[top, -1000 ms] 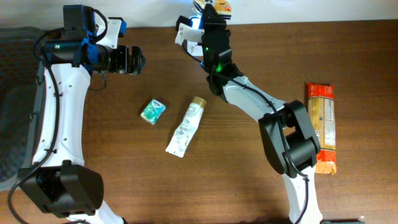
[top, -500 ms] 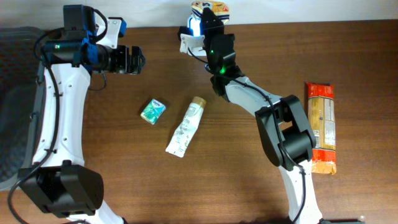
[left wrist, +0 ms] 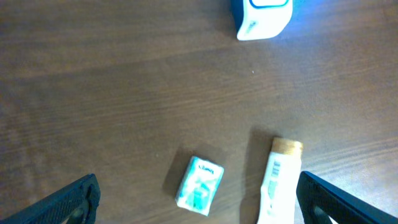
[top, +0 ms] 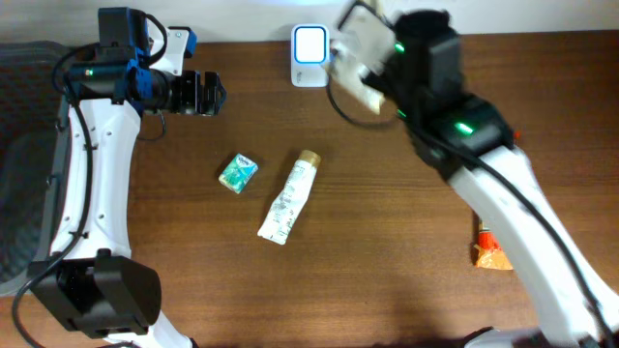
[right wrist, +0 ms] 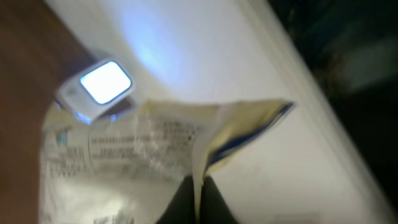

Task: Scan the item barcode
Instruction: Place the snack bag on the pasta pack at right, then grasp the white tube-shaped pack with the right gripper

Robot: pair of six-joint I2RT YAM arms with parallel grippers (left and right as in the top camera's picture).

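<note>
A crinkled pale snack bag [right wrist: 124, 168] hangs from my right gripper [right wrist: 199, 194], whose jaws are shut on the bag's folded edge. From overhead the bag [top: 355, 41] is raised high, just right of the scanner [top: 309, 44], with the right gripper [top: 379, 60] to the right of it. The white scanner [right wrist: 99, 86] glows blue below and left of the bag, and its lower part shows as scanner [left wrist: 262, 17] in the left wrist view. My left gripper [top: 209, 94] hovers open and empty at the back left, and the left gripper [left wrist: 198, 198] looks down on the table.
A teal tissue pack [top: 237, 172] and a white tube with a tan cap [top: 290, 198] lie mid-table, also seen as tissue pack [left wrist: 199, 190] and tube [left wrist: 278, 183]. An orange packet [top: 491, 253] peeks from under my right arm at the right.
My right arm has swung up and to the right with the bag, away from in front of the scanner, whose lit face now shows. The left arm has not moved.
</note>
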